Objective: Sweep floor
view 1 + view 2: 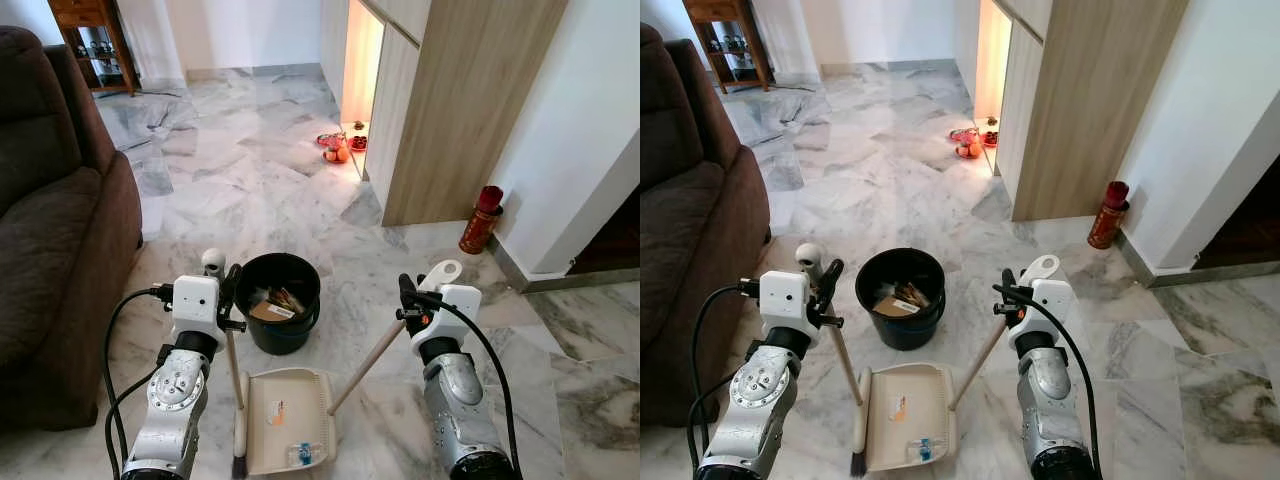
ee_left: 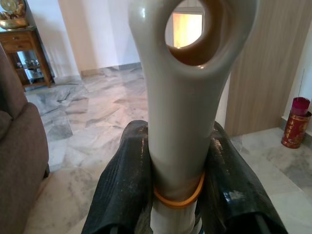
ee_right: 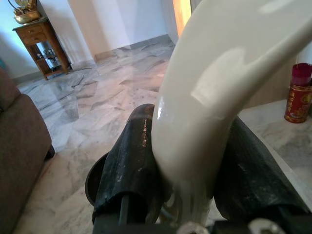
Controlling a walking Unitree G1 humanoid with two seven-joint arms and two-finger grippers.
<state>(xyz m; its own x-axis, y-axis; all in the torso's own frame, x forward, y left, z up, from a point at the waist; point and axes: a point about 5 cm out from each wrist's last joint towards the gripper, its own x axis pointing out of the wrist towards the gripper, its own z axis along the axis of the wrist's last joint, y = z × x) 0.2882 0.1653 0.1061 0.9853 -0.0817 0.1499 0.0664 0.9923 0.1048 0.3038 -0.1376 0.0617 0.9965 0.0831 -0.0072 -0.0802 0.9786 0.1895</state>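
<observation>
Left eye view: you have the left gripper (image 1: 228, 290) and the right gripper (image 1: 408, 297) both raised in front of you, each on a cream handle.
Left gripper: its two black fingers (image 2: 122, 190) are clamped on the broom handle (image 2: 183, 117), just below the hanging hole and at the orange band.
Right gripper: its fingers (image 3: 129, 161) are closed around the curved top of the dustpan handle (image 3: 204, 122).
Broom: its stick runs down from your left gripper, and the dark bristles (image 1: 239, 466) touch the floor just beside the pan's left edge.
Dustpan: the dustpan (image 1: 285, 420) lies flat on the floor between your arms, mouth toward the left, with a few small scraps (image 1: 300, 453) near the edge closest to you.
Bucket: the black bucket (image 1: 278, 300) stands just beyond the pan and already holds rubbish.
Step in hand: this looks like gathering the last bits into the pan before tipping it into the bucket.
How to do it well: keep the pan's lip pressed flat so nothing slides under, and draw the bristles in short, low strokes toward it. When you lift, tilt the pan back first so the scraps stay in.
Floor: grey-white marble tile (image 1: 250, 180), glossy, likely slick, so light scraps may skate.
Room: a brown sofa (image 1: 50, 250) is close on your left, a wooden cupboard (image 1: 450, 110) stands ahead on the right with a red tin (image 1: 481, 220) by the wall, and fruit (image 1: 336, 152) lies in a lit alcove.
</observation>
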